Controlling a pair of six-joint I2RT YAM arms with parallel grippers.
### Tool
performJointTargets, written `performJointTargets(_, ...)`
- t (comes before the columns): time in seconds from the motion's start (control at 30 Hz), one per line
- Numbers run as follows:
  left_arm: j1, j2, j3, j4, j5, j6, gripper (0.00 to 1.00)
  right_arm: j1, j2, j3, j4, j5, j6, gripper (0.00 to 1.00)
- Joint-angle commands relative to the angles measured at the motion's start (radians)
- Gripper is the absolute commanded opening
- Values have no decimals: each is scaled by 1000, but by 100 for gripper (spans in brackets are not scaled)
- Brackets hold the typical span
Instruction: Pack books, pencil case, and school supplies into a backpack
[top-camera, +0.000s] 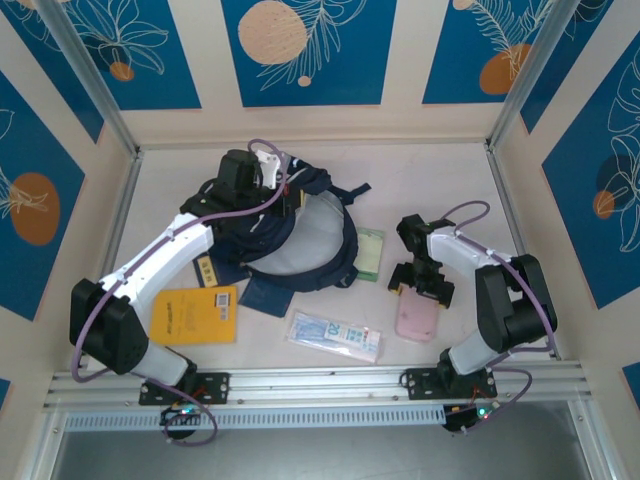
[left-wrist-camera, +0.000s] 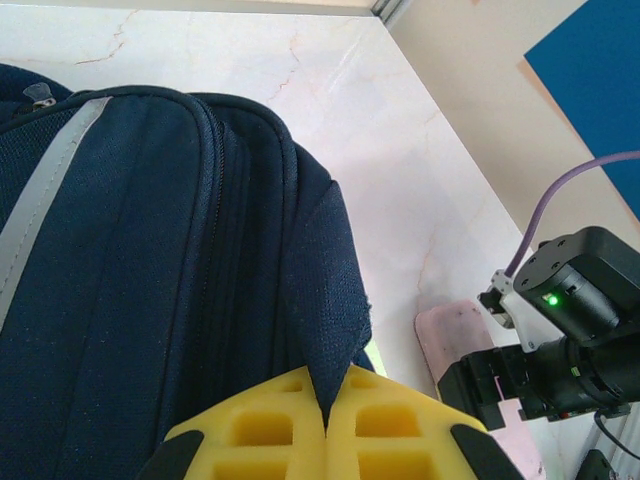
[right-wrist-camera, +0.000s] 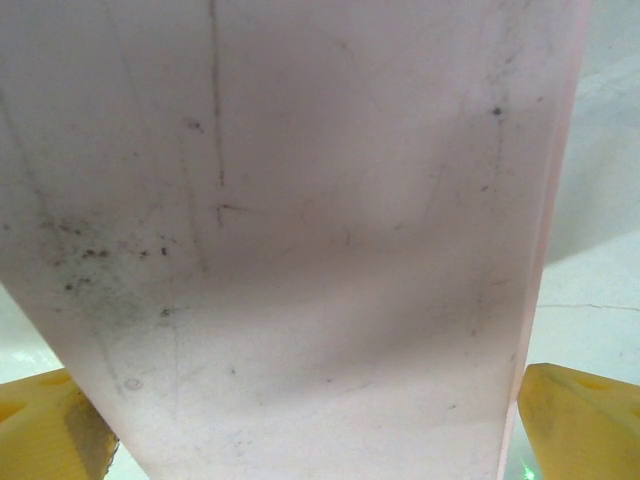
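The navy backpack (top-camera: 320, 182) lies at the middle-left of the table. My left gripper (left-wrist-camera: 327, 420) is shut on a fold of the backpack's (left-wrist-camera: 150, 280) fabric near its zip edge. My right gripper (top-camera: 420, 285) hangs over the far end of the pink pencil case (top-camera: 417, 320). In the right wrist view its yellow fingers (right-wrist-camera: 585, 420) stand wide on either side of the pencil case (right-wrist-camera: 300, 230), so the gripper is open. An orange-yellow book (top-camera: 193, 315) and a navy book (top-camera: 263, 296) lie in front of the backpack. A pale green pad (top-camera: 371, 252) and a clear packet (top-camera: 335, 336) lie between the arms.
Cream walls with blue panels close the table in on three sides, and a metal rail (top-camera: 320, 382) runs along the near edge. The right arm (left-wrist-camera: 570, 330) and the pencil case (left-wrist-camera: 455, 335) lie just right of the backpack's corner.
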Motion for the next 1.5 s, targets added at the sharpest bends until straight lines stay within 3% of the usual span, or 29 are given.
performJointTargets(0.0, -1, -11, 8, 22, -25, 24, 0, 1, 29, -7, -12, -32, 8, 99)
performJointTargets(0.17, -1, -11, 9, 20, -23, 24, 0, -68, 40, -78, 70, -172, 30, 99)
performJointTargets(0.27, -1, -13, 9, 19, -25, 25, 0, -107, 4, -101, 94, -194, 56, 99)
performJointTargets(0.43, -1, -11, 10, 18, -27, 28, 0, -156, -104, -127, 136, -280, 127, 90)
performJointTargets(0.7, -1, -17, 10, 8, -42, 40, 0, -169, -123, -105, 161, -328, 249, 83)
performJointTargets(0.9, 1, -25, 26, 0, -44, 54, 0, -98, -250, 32, 82, -281, 191, 82)
performJointTargets(1.07, 7, -55, 52, -21, -44, 85, 0, -11, -324, 139, 140, -350, 191, 81)
performJointTargets(1.23, 7, -95, 100, -79, -85, 117, 0, 107, -243, 283, 211, -416, 209, 80)
performJointTargets(1.47, 10, -147, 151, -121, -159, 117, 0, 260, -18, 469, 328, -442, 267, 81)
